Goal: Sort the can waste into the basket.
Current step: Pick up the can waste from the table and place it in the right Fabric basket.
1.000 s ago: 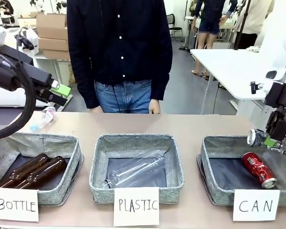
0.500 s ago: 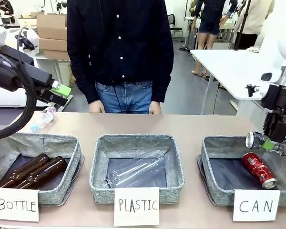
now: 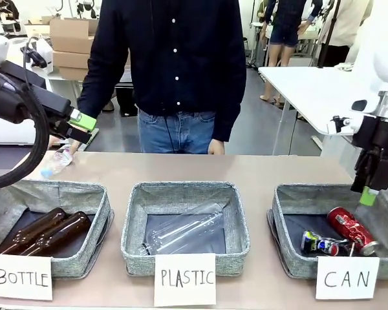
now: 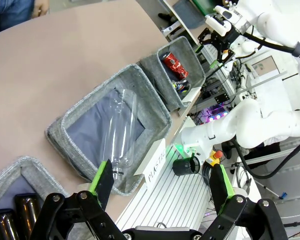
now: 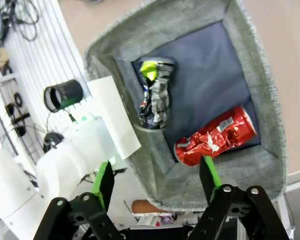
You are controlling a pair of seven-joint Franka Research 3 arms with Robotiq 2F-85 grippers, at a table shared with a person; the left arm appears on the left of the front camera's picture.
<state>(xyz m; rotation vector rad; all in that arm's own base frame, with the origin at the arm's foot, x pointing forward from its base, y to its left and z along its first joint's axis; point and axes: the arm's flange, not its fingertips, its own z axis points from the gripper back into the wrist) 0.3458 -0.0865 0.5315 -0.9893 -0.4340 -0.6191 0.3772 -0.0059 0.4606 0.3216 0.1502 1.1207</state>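
Step in hand, by my read: the drop. Both cans sit in the CAN basket, so the can sort looks done. Next move calls for the right arm to lift clear of the basket rim without snagging the fabric wall; nothing left on the table for it that I can see.

Largest to smallest:

- Table: flat, matte brown top.
- CAN basket: grey woven fabric, rectangular, soft walls, dark smooth lining. White handwritten card at its front. It's the right-hand one of three like baskets.
- PLASTIC basket, middle: holds a clear plastic bottle, thin-walled and glossy.
- BOTTLE basket, left: two brown glass bottles, hard, shiny, lying side by side.
- Right gripper: hangs above the CAN basket's far right part, green-padded fingers spread, holding nothing.
- Left gripper: raised at the table's left, fingers spread wide, empty.
- Red can: crumpled thin metal, white marks, lying on its side on the lining by the right wall.
- Blue-silver can: badly dented, coloured print, lying just beside the red one near the front wall; whether they touch I can't tell.
- A person's hand is at a small clear bottle on the far left of the table.
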